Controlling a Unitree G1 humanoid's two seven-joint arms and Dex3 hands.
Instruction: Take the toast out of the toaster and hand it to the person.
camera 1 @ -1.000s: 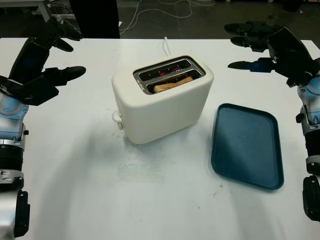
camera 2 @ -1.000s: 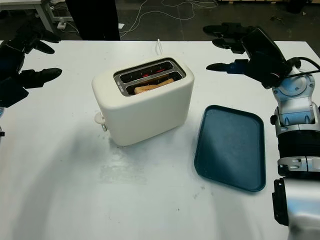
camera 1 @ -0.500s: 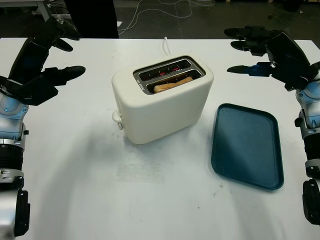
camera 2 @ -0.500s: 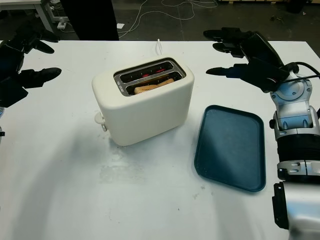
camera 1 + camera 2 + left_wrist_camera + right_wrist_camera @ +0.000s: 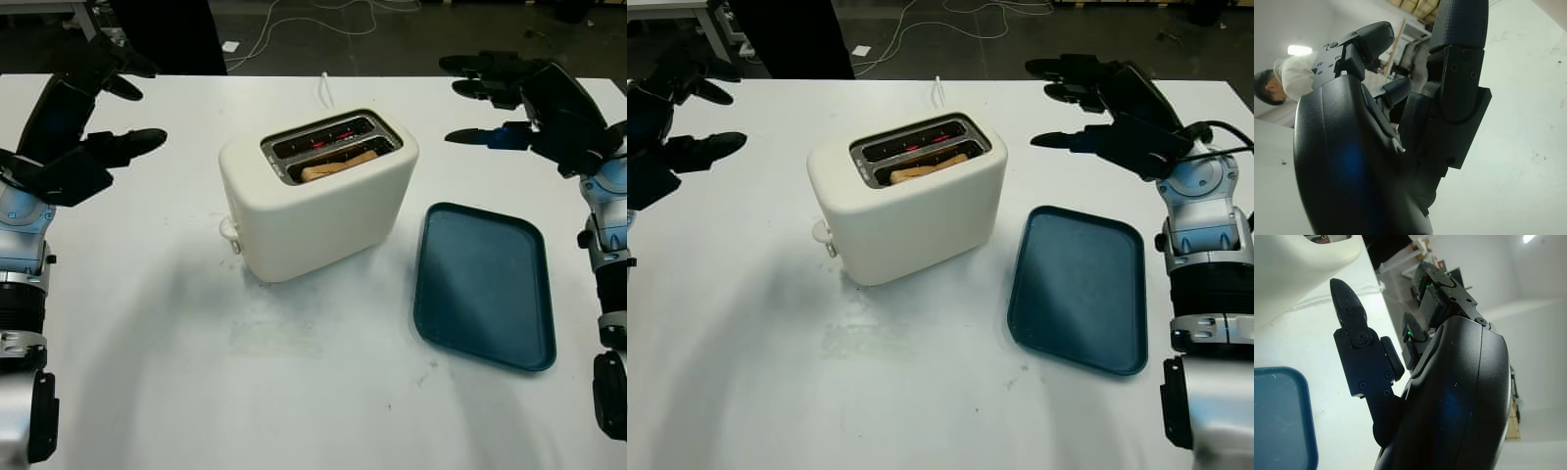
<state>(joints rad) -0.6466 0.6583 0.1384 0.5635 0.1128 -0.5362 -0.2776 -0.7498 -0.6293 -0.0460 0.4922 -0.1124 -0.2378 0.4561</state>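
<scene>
Lying nearest on the white table was a dark blue rectangular plastic tray, just right of the cream two-slot toaster, whose nearer slot held the browned slice of toast, its long axis running along the slot. Farther back, the black right hand hovered open, up and right of the toast and somewhat nearer it than the open left hand at the far left; nothing stood between, and a person showed behind.

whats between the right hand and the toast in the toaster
Nothing: in the left eye view, bare white table separates the open right hand from the toaster holding the toast.
</scene>
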